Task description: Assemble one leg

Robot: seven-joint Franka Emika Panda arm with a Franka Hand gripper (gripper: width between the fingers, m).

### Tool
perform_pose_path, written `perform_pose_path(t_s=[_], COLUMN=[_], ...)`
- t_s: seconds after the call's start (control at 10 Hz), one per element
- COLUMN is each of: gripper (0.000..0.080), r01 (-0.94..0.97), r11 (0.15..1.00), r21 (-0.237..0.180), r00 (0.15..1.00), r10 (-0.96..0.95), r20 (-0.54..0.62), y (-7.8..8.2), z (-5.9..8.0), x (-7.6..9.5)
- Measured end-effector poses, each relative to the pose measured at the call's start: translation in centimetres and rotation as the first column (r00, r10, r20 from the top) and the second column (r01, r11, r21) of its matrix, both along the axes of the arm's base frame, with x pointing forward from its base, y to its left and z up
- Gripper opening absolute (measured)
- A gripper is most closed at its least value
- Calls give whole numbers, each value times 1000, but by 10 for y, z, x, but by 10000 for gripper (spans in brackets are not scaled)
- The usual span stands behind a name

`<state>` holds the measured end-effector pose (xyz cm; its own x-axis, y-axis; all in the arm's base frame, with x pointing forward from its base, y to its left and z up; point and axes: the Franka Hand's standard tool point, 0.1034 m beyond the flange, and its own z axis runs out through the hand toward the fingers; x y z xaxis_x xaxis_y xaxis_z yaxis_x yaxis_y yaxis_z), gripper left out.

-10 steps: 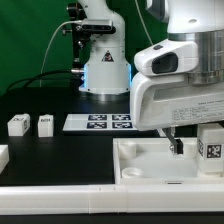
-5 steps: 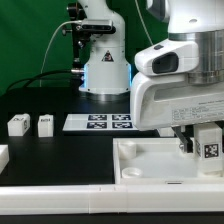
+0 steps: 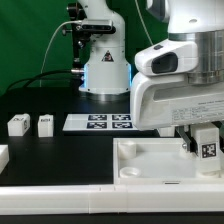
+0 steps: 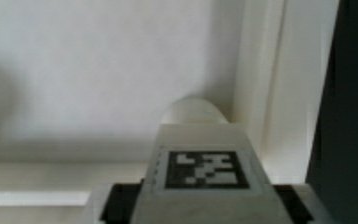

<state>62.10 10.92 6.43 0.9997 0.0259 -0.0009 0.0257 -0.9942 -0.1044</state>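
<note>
My gripper (image 3: 197,140) is shut on a white leg (image 3: 208,148) with a black-and-white marker on its side. It holds the leg upright over the near right corner of the large white tray-like piece (image 3: 140,165). In the wrist view the leg (image 4: 202,160) fills the lower middle, its tip pointing at the tray's corner by the raised rim (image 4: 282,90), with dark fingers (image 4: 137,200) on both sides. Two more legs (image 3: 17,125) (image 3: 45,124) lie on the black table at the exterior view's left.
The marker board (image 3: 100,122) lies flat behind the tray. A white robot base (image 3: 105,70) stands at the back. Another white part (image 3: 3,155) shows at the left edge. The held leg and a finger hide the tray's far right side.
The gripper has closed on the leg.
</note>
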Motion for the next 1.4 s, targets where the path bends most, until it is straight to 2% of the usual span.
perform_pose_path(t_s=[0.3, 0.5, 0.7, 0.9, 1.0, 1.3, 1.4], gripper=[287, 287, 287, 287, 287, 287, 287], r01=[295, 536, 745, 898, 918, 988, 991], r11=[956, 844, 666, 436, 392, 122, 85], r21=[4, -7, -32, -60, -65, -97, -103], r00=[955, 842, 661, 429, 384, 109, 70], r10=[-295, -535, -745, -897, -917, -985, -988], r20=[-35, -65, -88, -106, -109, -134, -137], y=[2, 4, 7, 13, 14, 17, 17], z=[0, 0, -1, -1, -1, -1, -2], x=[-1, -1, -2, -3, -4, -4, -5])
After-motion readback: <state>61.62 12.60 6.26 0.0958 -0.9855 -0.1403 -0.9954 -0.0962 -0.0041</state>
